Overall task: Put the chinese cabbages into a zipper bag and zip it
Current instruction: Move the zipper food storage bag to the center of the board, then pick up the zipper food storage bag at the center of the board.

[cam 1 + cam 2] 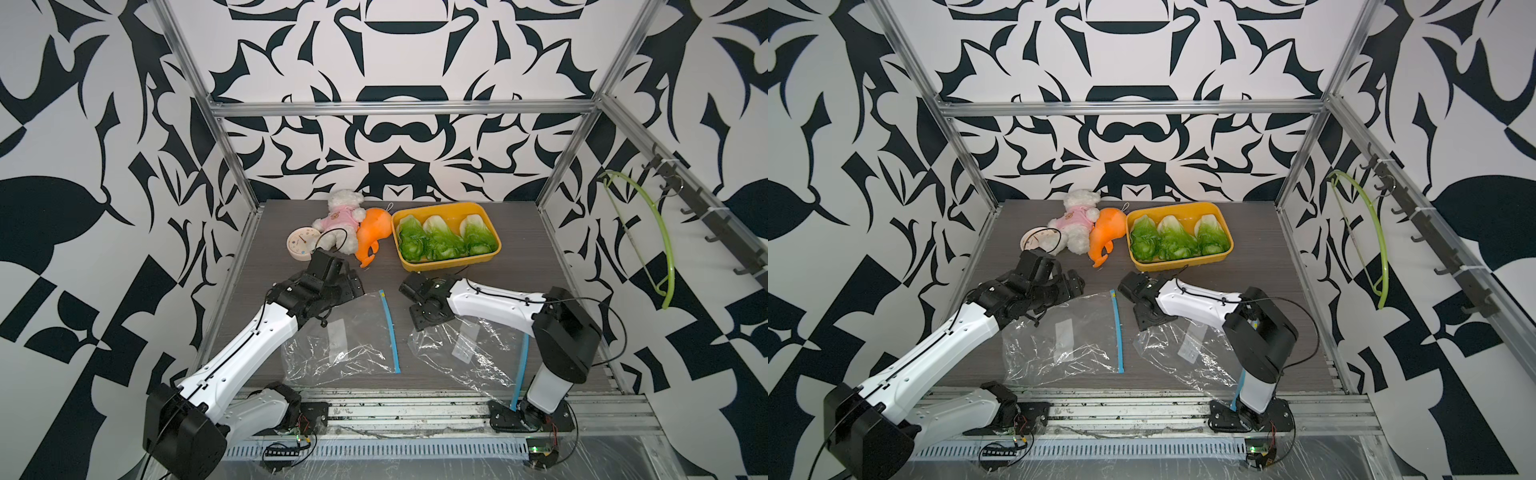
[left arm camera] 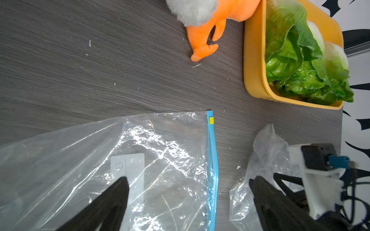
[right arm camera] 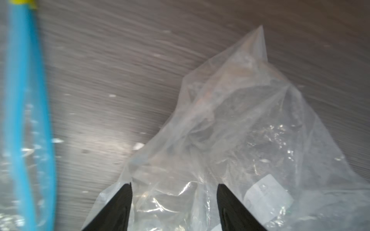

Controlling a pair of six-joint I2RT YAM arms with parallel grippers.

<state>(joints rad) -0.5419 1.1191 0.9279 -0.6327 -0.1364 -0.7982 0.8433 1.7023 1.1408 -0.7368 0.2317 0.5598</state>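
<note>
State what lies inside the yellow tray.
Three cabbages lie side by side in the tray, white stems toward the back wall, leaves toward the arms. They cover most of its floor, so anything beneath cannot be seen.

Three chinese cabbages (image 1: 440, 239) sit in one yellow tray (image 1: 451, 262) — two clear zipper bags (image 1: 345, 340) lie on the bench (image 1: 523, 266). Two plush toys (image 1: 340, 220), one round clock (image 1: 300, 245).

Dark wood-grain surface (image 1: 519, 257), yellow tray (image 1: 451, 262) toward the far edge, orange plush toy (image 1: 372, 237) beside it, white plush bear (image 1: 340, 216), round pink dial (image 1: 300, 245), flat zipper bag (image 1: 353, 336) mid-surface, crumpled zipper bag (image 1: 469, 353) near it.
</note>
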